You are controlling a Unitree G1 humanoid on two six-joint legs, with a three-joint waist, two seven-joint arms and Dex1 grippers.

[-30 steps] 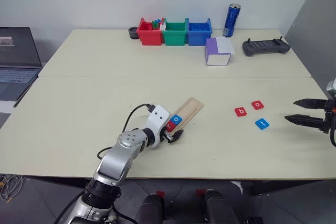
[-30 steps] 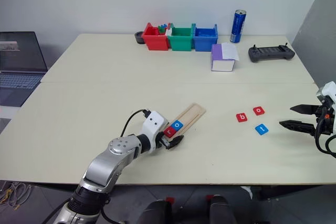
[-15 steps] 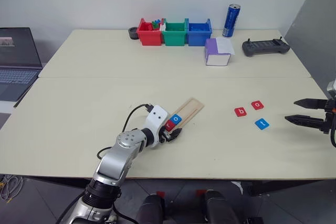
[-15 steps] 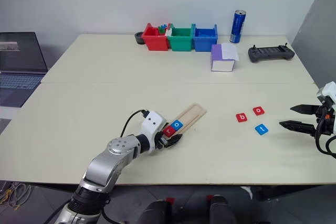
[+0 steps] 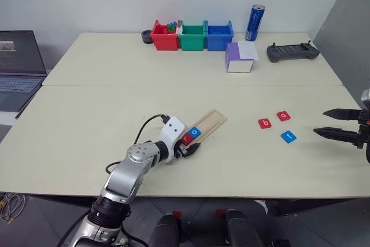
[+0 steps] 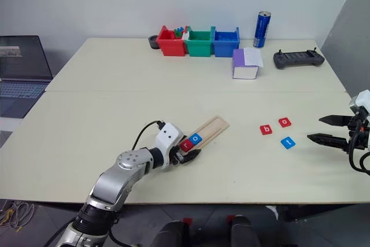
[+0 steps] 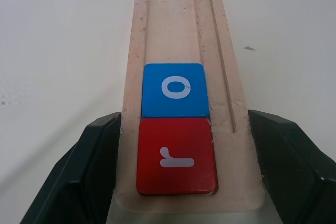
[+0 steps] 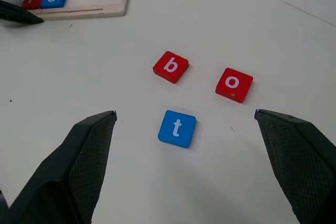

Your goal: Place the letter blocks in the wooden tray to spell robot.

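Note:
The wooden tray (image 5: 209, 122) lies slantwise on the table, just left of its middle. At the tray's near end a red "r" block (image 7: 176, 156) and a blue "o" block (image 7: 175, 89) sit side by side. My left gripper (image 5: 190, 146) is shut on that end, one finger against each long side of the tray. Off to the right, a red "b" block (image 8: 171, 67), a red "o" block (image 8: 234, 84) and a blue "t" block (image 8: 177, 128) lie loose on the table. My right gripper (image 5: 320, 121) hangs open to their right, with nothing between its fingers.
Along the far edge stand red (image 5: 165, 36), green (image 5: 192, 36) and blue (image 5: 219, 34) bins, a blue can (image 5: 255, 22), a white-and-purple box (image 5: 240, 57) and a dark controller (image 5: 292, 51). A laptop (image 5: 17, 67) sits off the table's left side.
My left gripper's fingers have closed in against the sides of the tray's near end. The right arm has kept still.

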